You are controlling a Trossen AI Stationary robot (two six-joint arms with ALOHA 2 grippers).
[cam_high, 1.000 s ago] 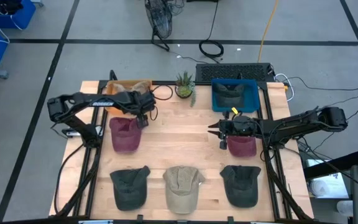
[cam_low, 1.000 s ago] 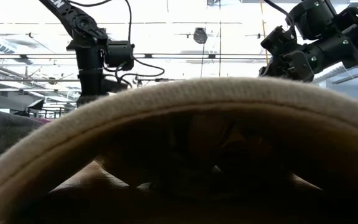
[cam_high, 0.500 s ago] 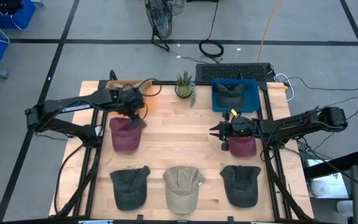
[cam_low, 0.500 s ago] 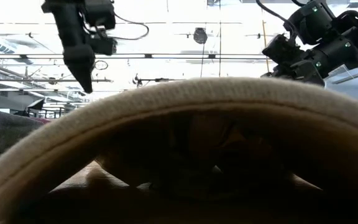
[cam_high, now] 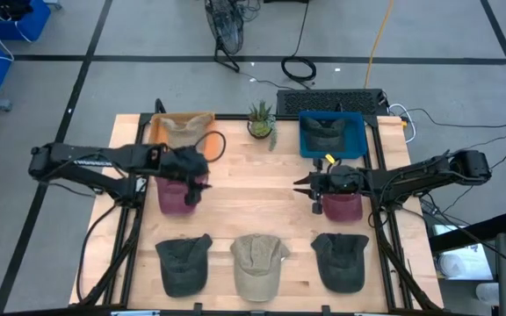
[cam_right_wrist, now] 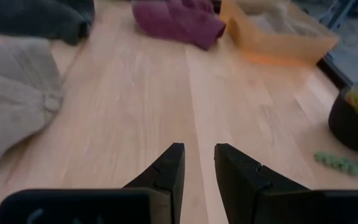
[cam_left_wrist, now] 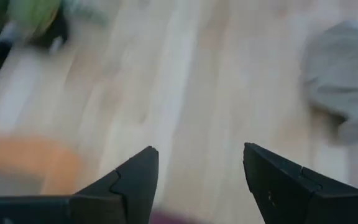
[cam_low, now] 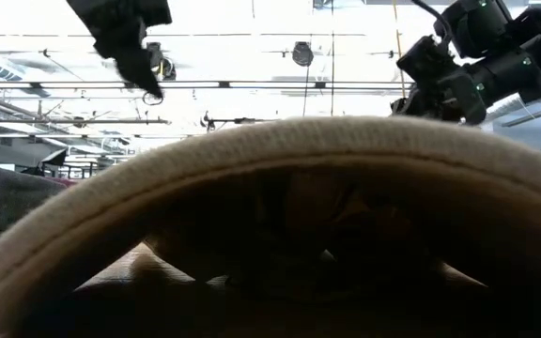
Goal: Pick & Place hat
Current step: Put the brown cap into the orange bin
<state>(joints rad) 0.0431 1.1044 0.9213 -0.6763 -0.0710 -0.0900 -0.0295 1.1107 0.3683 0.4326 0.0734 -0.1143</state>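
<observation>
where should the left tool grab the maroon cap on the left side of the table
Probably the soft crown of the maroon fabric cap, from straight above. It lies flat on the wooden table, so no edge offers itself from the side, while the bunched cloth can be pinched. The left tool is open above that cap's top right part; the right tool waits beside the other maroon cap.

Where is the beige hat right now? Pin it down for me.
In the high view the beige hat lies in the front row at the table's middle, between two dark green hats. In the low view it fills the foreground.
</observation>
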